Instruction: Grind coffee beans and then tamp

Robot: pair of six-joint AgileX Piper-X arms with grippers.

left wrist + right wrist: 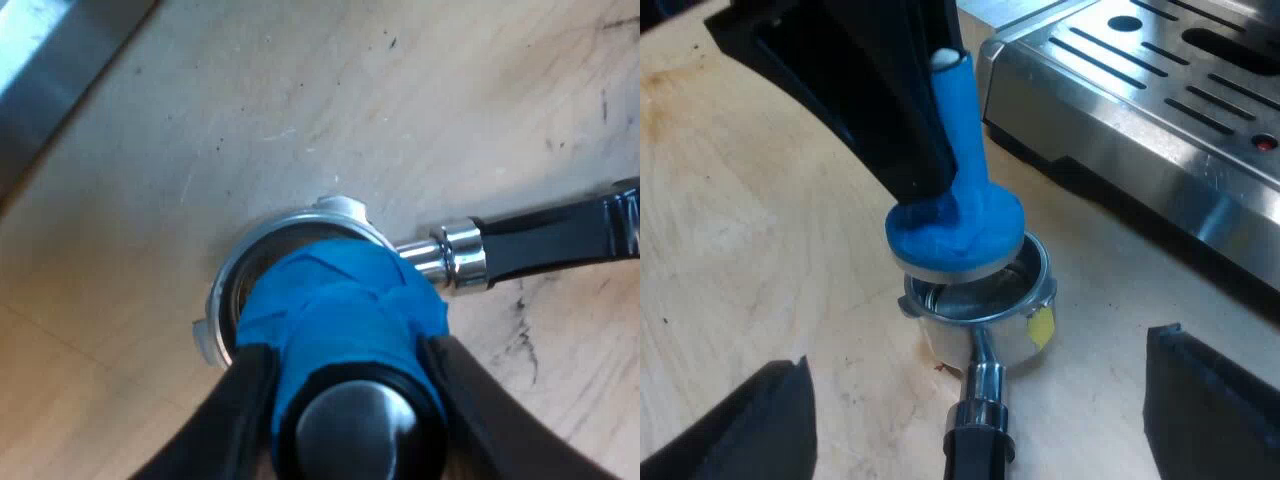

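My left gripper (350,385) is shut on the blue tamper (340,320), with its black fingers (245,400) on either side of the stem. The tamper's round base (955,235) sits a little tilted at the rim of the metal holder's basket (985,300), partly over it. The holder lies on the wooden table, and its dark handle (560,235) runs away from the basket. My right gripper (975,385) is open. Its two fingers stand wide apart on either side of the handle's metal neck (980,385), not touching it. The inside of the basket is mostly hidden by the tamper.
The espresso machine's steel drip tray (1140,90) with slots stands close behind the holder, and a strip of its metal edge (50,70) lies near the basket. The wooden table (420,120) around the holder is bare. A yellow label (1040,325) marks the basket's side.
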